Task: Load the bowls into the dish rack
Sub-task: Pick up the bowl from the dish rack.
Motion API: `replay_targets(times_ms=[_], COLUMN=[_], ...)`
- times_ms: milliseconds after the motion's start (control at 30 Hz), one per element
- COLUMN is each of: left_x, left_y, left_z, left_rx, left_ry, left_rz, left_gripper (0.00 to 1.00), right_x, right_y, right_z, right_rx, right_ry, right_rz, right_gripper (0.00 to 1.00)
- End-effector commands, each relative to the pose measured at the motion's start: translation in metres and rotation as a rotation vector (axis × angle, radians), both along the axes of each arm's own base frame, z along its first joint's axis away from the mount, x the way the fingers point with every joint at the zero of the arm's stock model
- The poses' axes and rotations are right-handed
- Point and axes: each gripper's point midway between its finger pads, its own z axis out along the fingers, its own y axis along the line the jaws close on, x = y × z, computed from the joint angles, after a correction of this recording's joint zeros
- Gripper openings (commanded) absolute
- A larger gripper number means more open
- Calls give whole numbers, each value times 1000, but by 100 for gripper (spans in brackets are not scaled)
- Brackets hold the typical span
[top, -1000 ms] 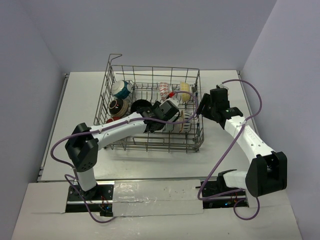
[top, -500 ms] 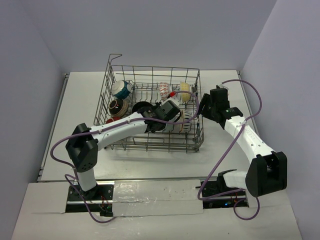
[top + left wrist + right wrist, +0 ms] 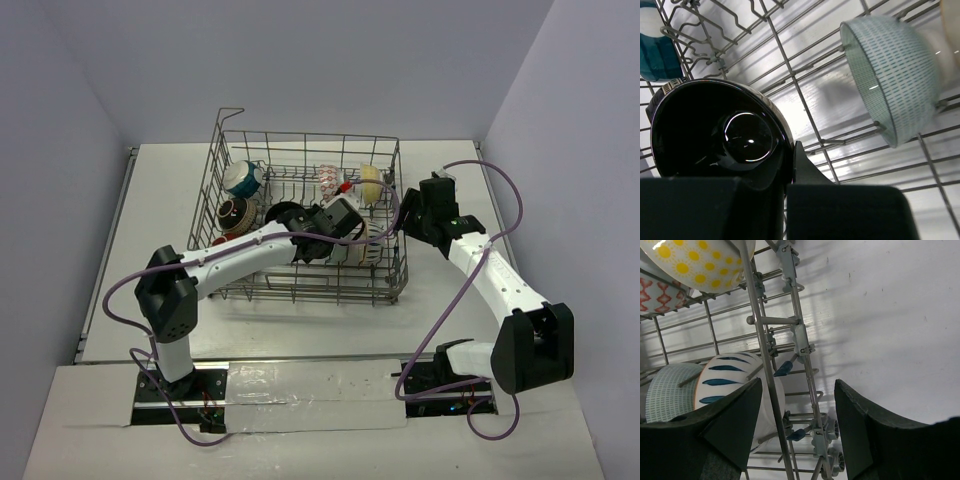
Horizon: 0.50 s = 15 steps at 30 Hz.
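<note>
The dish rack (image 3: 222,150) stands mid-table and holds several bowls on edge. My left gripper (image 3: 305,232) reaches inside it and is shut on the rim of a glossy black bowl (image 3: 282,213). In the left wrist view the gripper (image 3: 787,150) pinches that black bowl (image 3: 715,135), with a pale green bowl (image 3: 895,75) to the right. My right gripper (image 3: 403,215) is open and empty at the rack's right wall. In the right wrist view its fingers (image 3: 735,415) straddle the wall wires (image 3: 760,340). A white bowl with blue stripes (image 3: 735,385) sits just inside.
A teal and white bowl (image 3: 243,178) and a dark patterned bowl (image 3: 236,213) sit at the rack's left. A red-patterned bowl (image 3: 330,180) and a yellow-dotted bowl (image 3: 370,183) sit at the back. White walls close in on both sides of the table.
My left gripper has closed on the rim of the black bowl. The right arm has barely moved.
</note>
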Motion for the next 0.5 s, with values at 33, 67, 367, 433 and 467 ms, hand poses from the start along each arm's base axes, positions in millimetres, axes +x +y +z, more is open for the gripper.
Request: replay_targets(times_ms=[33, 67, 367, 433, 467], left_x=[2, 1, -7, -4, -8], left_y=[-20, -24, -47, -34, -36], left_z=[54, 62, 128, 138, 146], left_rx=[-174, -210, -678, -824, -898], left_ry=[-52, -55, 20, 39, 62], left_rz=[13, 4, -63, -42, -74], left_gripper=[0, 0, 0, 0, 0], right_x=[5, 5, 4, 4, 5], right_y=[1, 1, 2, 2, 2], right_z=[13, 13, 14, 15, 14], right_rx=[19, 21, 22, 21, 20], right_ry=[-53, -53, -56, -57, -56], right_rz=[-2, 1, 5, 6, 6], right_gripper=[67, 67, 67, 67, 67])
